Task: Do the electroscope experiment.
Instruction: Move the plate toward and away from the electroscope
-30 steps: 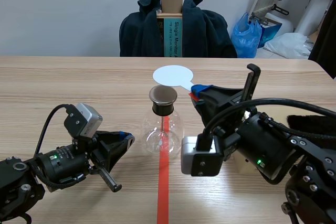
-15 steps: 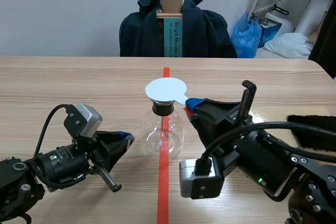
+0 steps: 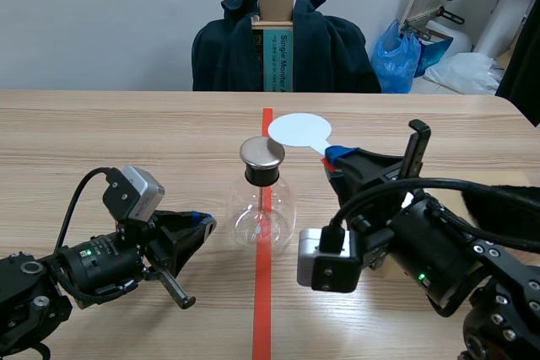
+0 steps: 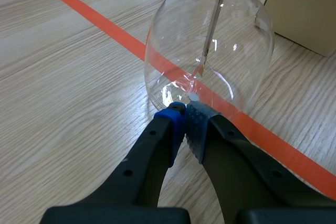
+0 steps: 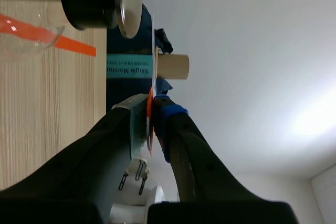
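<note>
Standing on the orange tape line [image 3: 262, 292] at the table's [image 3: 126, 141] middle, the glass flask [image 3: 261, 208] is seen in the scene view. The white disc [image 3: 299, 130] is held near its metal cap [image 3: 262, 152] by the right gripper [image 3: 331, 156].

In the left wrist view, the left gripper [image 4: 186, 121] is closed on nothing, with its pads met just at the flask's base.

In the right wrist view, the disc is seen pinched edge-on between the fingers.

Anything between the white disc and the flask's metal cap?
Nothing visible. The white disc, held by the right gripper, is just beyond the metal cap; only air between them.
</note>
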Action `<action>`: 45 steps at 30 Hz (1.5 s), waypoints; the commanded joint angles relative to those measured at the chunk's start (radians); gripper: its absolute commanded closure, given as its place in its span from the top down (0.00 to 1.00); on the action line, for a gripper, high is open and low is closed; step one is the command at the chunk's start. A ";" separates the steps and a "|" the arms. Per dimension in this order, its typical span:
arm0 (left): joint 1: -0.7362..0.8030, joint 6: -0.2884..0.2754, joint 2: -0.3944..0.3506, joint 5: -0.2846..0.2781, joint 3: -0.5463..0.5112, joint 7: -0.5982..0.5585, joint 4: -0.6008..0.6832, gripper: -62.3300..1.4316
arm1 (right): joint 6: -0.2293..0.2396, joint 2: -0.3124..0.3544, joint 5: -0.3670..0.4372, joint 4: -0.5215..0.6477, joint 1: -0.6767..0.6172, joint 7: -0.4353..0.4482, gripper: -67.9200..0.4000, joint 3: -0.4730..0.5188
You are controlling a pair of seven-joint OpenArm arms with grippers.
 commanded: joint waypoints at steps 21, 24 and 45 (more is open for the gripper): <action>-0.006 -0.005 0.005 -0.007 -0.005 -0.021 0.017 0.09 | -0.015 0.011 0.008 0.011 0.012 -0.105 0.02 0.001; -0.006 -0.005 0.005 -0.007 -0.005 -0.021 0.017 0.09 | -0.015 0.011 0.007 0.011 0.012 -0.052 0.02 0.001; -0.006 -0.005 0.005 -0.007 -0.005 -0.021 0.017 0.09 | -0.015 0.011 -0.014 0.011 0.012 0.230 0.02 0.001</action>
